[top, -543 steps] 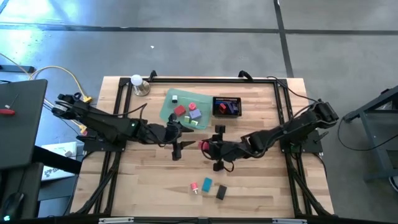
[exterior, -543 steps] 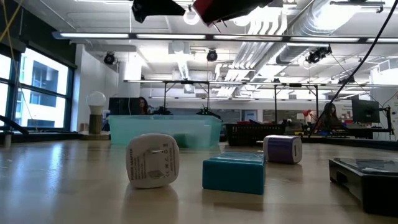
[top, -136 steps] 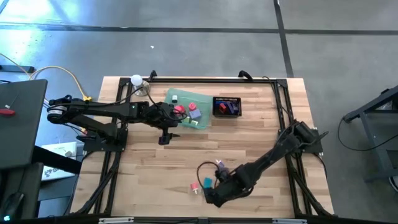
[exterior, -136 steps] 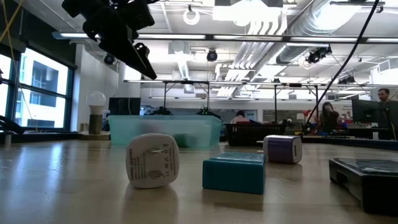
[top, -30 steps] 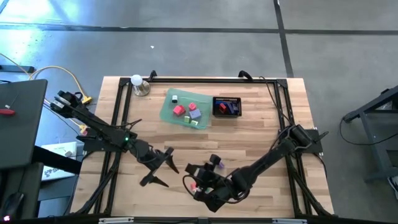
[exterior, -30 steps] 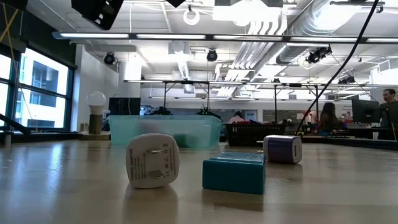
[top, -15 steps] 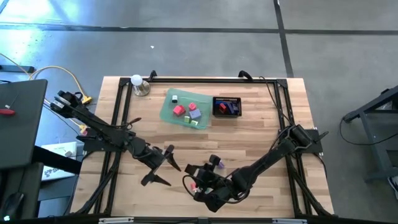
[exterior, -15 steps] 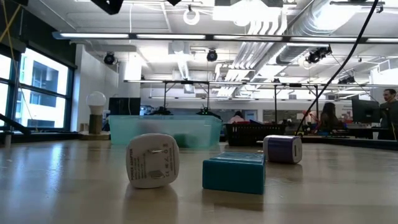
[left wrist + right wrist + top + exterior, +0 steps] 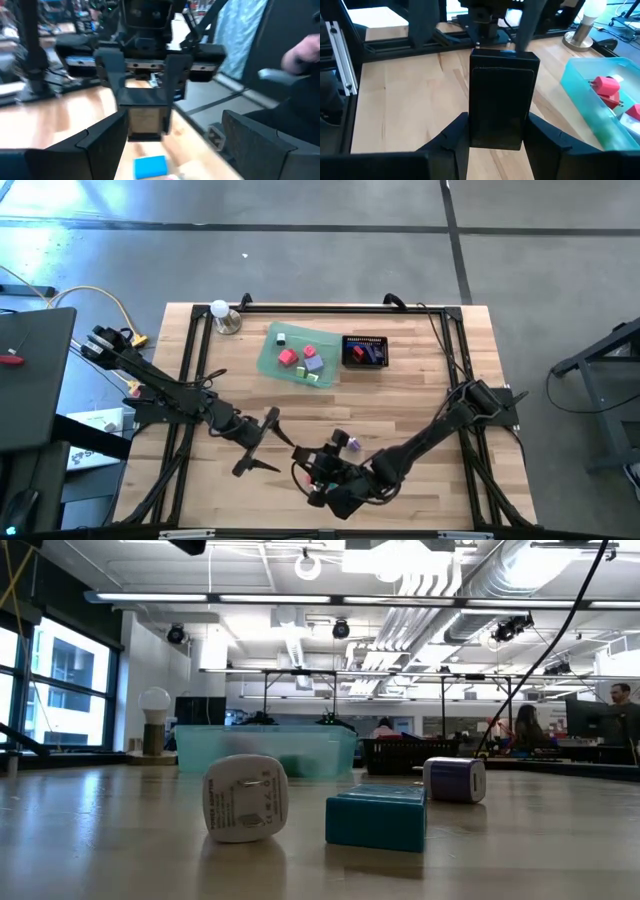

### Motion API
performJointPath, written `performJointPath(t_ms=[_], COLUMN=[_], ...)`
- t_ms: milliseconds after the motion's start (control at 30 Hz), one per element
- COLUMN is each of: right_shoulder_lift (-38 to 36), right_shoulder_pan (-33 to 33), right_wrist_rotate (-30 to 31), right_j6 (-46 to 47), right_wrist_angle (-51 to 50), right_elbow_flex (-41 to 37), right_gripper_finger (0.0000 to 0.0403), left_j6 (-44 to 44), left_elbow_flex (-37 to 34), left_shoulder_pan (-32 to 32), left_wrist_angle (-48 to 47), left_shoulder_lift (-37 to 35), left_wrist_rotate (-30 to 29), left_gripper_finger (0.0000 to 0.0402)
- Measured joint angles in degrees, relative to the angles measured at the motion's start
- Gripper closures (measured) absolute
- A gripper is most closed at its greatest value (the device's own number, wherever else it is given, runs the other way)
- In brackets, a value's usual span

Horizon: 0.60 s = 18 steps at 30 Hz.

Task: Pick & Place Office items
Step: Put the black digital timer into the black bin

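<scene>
3 items on table; right hand holds 1 blk block.

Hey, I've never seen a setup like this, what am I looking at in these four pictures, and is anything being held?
These are two robot arms working at a wooden table. One picture looks straight down from above, one looks level across the tabletop, and two come from cameras on the arms' wrists.

From above, a green tray holding small coloured pieces and a black mesh basket sit at the table's far side. The right gripper, near the front edge, is shut on a black block, which shows clearly in its own wrist picture. The left gripper is beside it, fingers spread open and holding nothing, facing the block.

The level picture shows a white plug-shaped item, a teal block and a purple-and-white item lying on the table.
</scene>
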Motion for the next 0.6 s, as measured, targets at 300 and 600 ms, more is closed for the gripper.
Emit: performJointPath(t_ms=[300, 600], right_shoulder_lift=[0.00, 0.00], right_shoulder_pan=[-0.81, -1.15], right_wrist_rotate=[-1.39, -1.23], right_j6=[0.20, -0.82], right_wrist_angle=[0.06, 1.97], right_elbow_flex=[0.00, 0.00], right_gripper_finger=[0.0265, 0.0265], left_j6=[6.52, 9.59], left_elbow_flex=[0.00, -0.02], left_shoulder_pan=[0.02, 0.86], left_wrist_angle=[0.72, 1.71], left_shoulder_lift=[0.00, 0.00], left_wrist_rotate=[-0.45, -3.20], left_gripper_finger=[0.0089, 0.0089])
